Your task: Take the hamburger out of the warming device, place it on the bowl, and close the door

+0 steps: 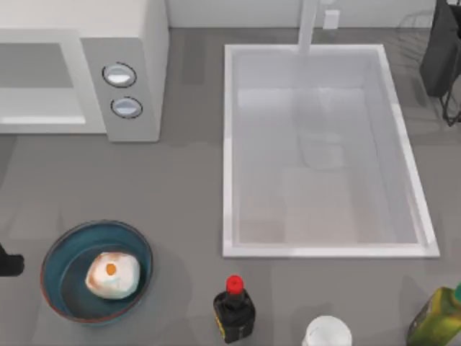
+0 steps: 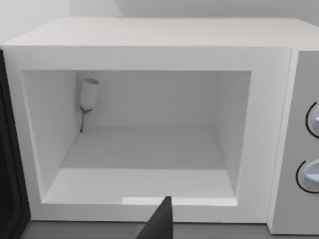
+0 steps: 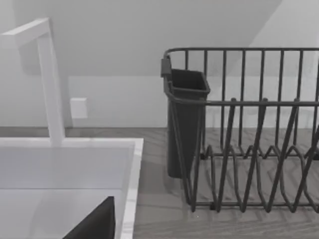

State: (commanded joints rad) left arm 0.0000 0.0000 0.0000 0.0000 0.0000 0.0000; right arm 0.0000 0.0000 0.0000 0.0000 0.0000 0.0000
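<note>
When looking down from above, found the small, rounded cream-white hamburger [image 1: 112, 275] with its orange-brown patch lying inside the wide, shallow blue-teal bowl [image 1: 54, 252] with the reddish-brown rim, near the front left of the grey table [image 1: 180, 194]. Noted the large white boxy warming device [image 1: 133, 43] at the back left, well apart from the bowl, with two round silver-rimmed knobs [image 1: 119, 74] on its side panel. Saw, from the left wrist, its cavity [image 2: 144, 149] bare and the dark door [image 2: 6, 174] swung open at the cavity's side. Spotted the left gripper [image 1: 7, 261] at the table's left edge, just beside the bowl and apart from it, facing the open cavity; could not tell how its jaws stood. Placed the right gripper [image 3: 97, 221] facing the right edge of the white rectangular sink [image 1: 227, 144], near a black wire dish rack [image 3: 249, 149]; could not tell its jaws either. Counted, along the front edge, a dark bottle with a red cap [image 1: 234, 310], a small white cup [image 1: 328, 333] and a yellow-green bottle [image 1: 436, 317].
</note>
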